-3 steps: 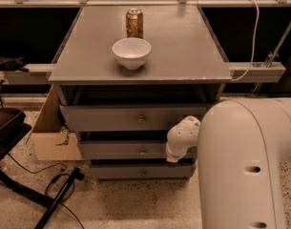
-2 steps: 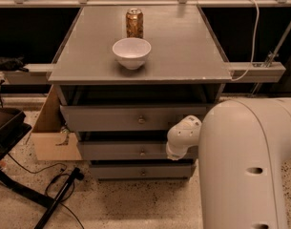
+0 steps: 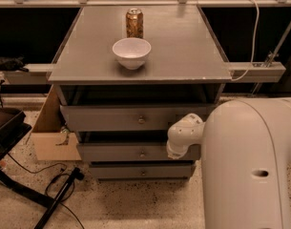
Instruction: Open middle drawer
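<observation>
The middle drawer point(image 3: 121, 152) is a wide grey front with a small round metal knob point(image 3: 142, 154), set between a taller top drawer point(image 3: 111, 118) and a lower bottom drawer point(image 3: 121, 171). A dark gap shows above its front. My white arm fills the lower right. Its rounded end with the gripper point(image 3: 177, 149) sits at the right end of the middle drawer's front, to the right of the knob.
On the grey cabinet top point(image 3: 183, 51) stand a white bowl point(image 3: 131, 52) and a drink can point(image 3: 134, 22). A cardboard box point(image 3: 47, 132) sits left of the cabinet. Cables and a dark stand point(image 3: 57, 199) lie on the speckled floor. A white cable point(image 3: 254, 32) hangs at the right.
</observation>
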{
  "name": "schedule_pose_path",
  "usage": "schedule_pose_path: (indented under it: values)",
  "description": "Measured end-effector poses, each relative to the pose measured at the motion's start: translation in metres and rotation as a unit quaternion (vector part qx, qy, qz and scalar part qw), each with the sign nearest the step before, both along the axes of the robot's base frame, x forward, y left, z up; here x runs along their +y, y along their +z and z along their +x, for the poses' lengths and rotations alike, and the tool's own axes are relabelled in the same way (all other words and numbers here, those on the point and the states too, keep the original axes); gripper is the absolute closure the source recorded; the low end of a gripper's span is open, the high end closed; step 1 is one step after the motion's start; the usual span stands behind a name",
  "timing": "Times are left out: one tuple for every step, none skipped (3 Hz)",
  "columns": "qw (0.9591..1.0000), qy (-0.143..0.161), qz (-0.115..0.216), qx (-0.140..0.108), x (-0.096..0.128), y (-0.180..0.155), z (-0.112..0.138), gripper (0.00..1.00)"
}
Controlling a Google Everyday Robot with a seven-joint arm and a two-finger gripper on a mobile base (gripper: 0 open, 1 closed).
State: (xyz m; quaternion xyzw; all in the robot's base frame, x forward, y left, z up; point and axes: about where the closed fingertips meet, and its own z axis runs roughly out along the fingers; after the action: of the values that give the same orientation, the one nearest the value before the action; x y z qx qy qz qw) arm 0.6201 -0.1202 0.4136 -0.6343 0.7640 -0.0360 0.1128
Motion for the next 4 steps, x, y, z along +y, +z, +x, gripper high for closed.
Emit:
schedule_pose_path:
  values:
    - [1.0, 0.0, 0.0, 0.0, 0.0, 0.004, 0.001, 1.0]
    - [1.0, 0.0, 0.0, 0.0, 0.001, 0.01, 0.002, 1.0]
    - [1.0, 0.0, 0.0, 0.0, 0.001, 0.016, 0.003, 1.0]
    - [1.0, 0.0, 0.0, 0.0, 0.001, 0.019, 0.003, 1.0]
